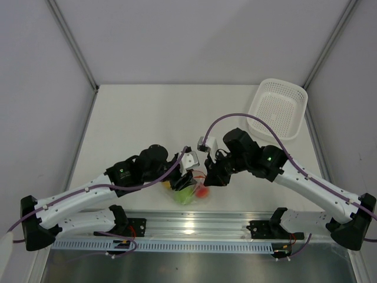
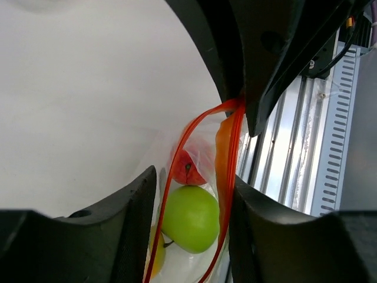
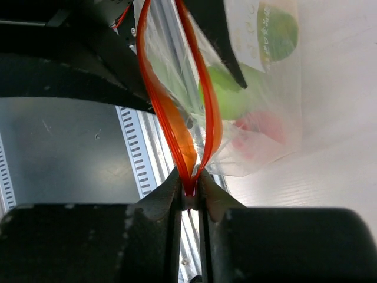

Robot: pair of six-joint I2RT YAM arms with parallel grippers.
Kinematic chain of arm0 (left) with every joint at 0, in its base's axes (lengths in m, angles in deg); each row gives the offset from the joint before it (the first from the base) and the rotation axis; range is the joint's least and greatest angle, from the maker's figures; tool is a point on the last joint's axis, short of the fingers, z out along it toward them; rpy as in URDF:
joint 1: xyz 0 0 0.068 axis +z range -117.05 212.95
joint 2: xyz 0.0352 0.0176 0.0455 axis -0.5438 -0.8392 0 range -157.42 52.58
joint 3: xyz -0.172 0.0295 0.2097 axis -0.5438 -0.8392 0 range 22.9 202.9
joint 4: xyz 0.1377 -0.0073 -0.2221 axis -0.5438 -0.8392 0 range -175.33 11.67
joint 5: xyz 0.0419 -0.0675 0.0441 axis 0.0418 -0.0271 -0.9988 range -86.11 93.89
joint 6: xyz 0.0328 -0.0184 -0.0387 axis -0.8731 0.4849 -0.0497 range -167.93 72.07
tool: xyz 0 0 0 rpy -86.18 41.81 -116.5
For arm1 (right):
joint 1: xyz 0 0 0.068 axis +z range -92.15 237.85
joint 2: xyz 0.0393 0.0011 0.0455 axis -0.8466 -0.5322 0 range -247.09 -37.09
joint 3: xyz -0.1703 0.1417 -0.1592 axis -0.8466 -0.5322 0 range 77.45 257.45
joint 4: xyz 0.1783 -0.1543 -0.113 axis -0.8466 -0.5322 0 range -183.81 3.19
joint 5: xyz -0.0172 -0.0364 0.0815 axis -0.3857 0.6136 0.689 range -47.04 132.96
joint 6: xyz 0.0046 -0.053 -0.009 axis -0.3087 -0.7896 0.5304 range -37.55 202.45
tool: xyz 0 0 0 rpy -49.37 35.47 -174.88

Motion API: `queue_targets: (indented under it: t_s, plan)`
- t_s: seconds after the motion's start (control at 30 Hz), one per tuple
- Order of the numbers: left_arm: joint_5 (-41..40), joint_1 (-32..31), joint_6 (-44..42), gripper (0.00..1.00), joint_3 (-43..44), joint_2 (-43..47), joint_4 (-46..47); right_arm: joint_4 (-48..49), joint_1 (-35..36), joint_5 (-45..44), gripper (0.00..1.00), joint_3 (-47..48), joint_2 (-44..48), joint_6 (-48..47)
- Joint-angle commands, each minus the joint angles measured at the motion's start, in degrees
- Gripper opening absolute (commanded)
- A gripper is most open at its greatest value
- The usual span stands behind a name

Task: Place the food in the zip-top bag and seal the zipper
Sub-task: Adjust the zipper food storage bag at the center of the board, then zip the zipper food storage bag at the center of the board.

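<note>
In the top view, the zip-top bag is seen at lower centre, resting on the white table just beside the metal rail. The food is already inside it: a lime-green ball, a red-orange piece and a yellow-orange piece. The white basket is seen at upper right, well apart. The table is enclosed by plain pale walls.

In the left wrist view, the zipper is shown gaping as two separate strips. The left gripper is held apart, straddling the mouth without pressing it.

In the right wrist view, the right gripper is clenched on the zipper's end, where the strips meet. Filling is judged done, and nearly all the sealing is left.
</note>
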Motion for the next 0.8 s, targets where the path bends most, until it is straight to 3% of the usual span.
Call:
queue_targets:
  t_s: [0.0, 0.07, 0.1, 0.17, 0.3, 0.43, 0.77]
  plan:
    - [-1.74, -0.28, 3.42, 0.46, 1.17, 0.18, -0.94, 1.58, -0.3, -1.09, 0.18, 2.51, 1.44, 0.54]
    - [-1.57, -0.28, 4.47, 0.36, 0.82, 0.53, -0.94, 1.85, -0.22, -1.7, 0.27, 2.42, 1.44, 1.07]
    - [-1.39, -0.28, 4.74, 0.35, 0.99, 0.71, -1.11, 2.28, -0.22, -2.4, 0.4, 2.42, 1.44, 1.42]
    - [-0.69, -0.28, 5.79, 0.32, 1.08, 0.97, -1.73, 3.25, -0.22, -4.95, 0.57, 1.72, 2.32, 2.21]
    - [0.19, -0.28, 8.76, 0.31, 2.48, 1.41, -3.48, 7.02, -0.22, -10.57, 0.75, -0.73, 5.21, 5.72]
    - [0.63, -0.28, 14.04, 0.27, 4.07, 1.41, -6.21, 9.66, -0.3, -14.88, 0.76, -4.42, 8.99, 8.36]
    - [11.0, 2.0, 24.6, 0.15, 5.83, 1.5, -5.34, 21.62, -0.3, -9.62, 0.64, -15.85, 16.65, 13.81]
